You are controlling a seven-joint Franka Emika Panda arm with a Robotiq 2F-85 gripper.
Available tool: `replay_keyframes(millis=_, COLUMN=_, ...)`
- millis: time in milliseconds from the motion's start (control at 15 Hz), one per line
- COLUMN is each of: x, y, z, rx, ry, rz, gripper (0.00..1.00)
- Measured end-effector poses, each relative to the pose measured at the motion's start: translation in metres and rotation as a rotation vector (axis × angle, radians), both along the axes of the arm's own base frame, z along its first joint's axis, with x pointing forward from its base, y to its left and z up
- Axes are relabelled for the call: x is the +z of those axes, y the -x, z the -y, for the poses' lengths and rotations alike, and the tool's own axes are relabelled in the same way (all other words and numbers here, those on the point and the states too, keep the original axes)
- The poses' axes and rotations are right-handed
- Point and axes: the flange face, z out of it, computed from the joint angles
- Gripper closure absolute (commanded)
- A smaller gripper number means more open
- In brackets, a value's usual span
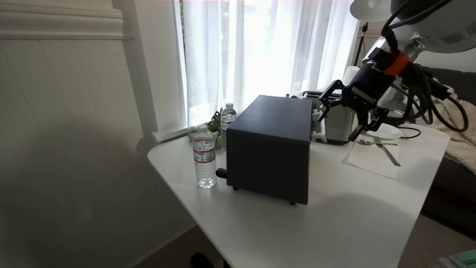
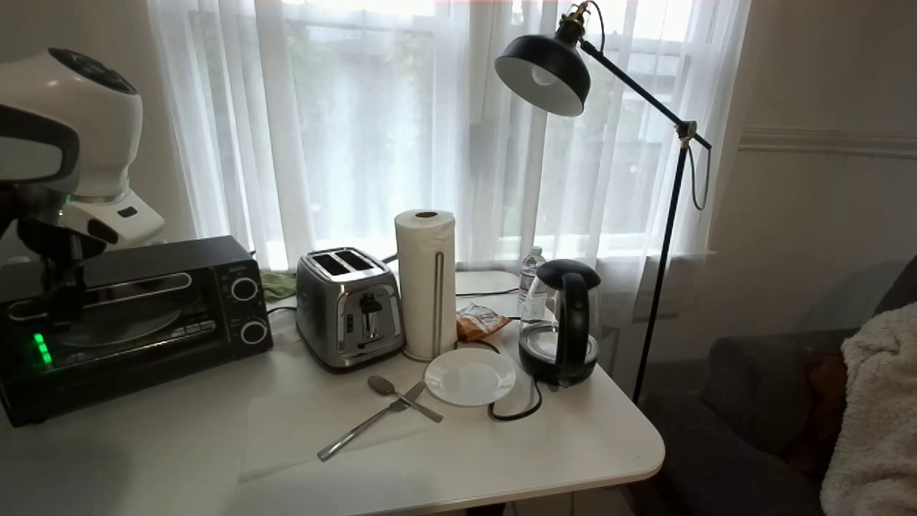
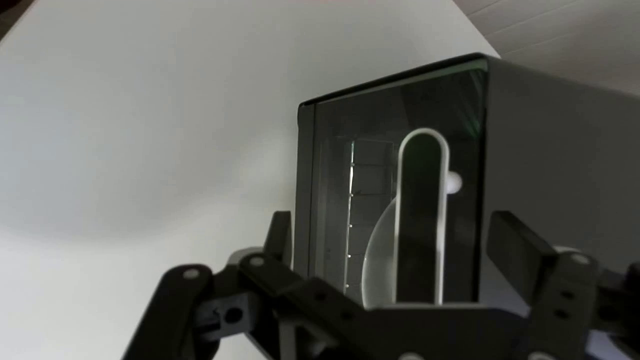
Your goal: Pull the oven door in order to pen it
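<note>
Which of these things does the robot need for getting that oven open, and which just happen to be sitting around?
For the job:
gripper
black oven
oven door
door handle

Just around:
silver toaster
paper towel roll
glass kettle
white plate
fork
spoon
floor lamp
water bottles

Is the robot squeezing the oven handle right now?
No, the wrist view shows the end effector open, with a gap on each side of the oven handle.

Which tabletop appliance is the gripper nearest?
The matte black oven: in the wrist view its door handle appears framed by the open gripper, while the silver toaster and glass kettle stand farther off.
</note>
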Motion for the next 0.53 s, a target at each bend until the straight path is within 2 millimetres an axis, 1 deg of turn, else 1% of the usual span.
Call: replay_keyframes(millis=533, x=-0.024, y=0.0, z=0.002, rx=0.0, ry=0.01, rz=-0.05, gripper=0.0)
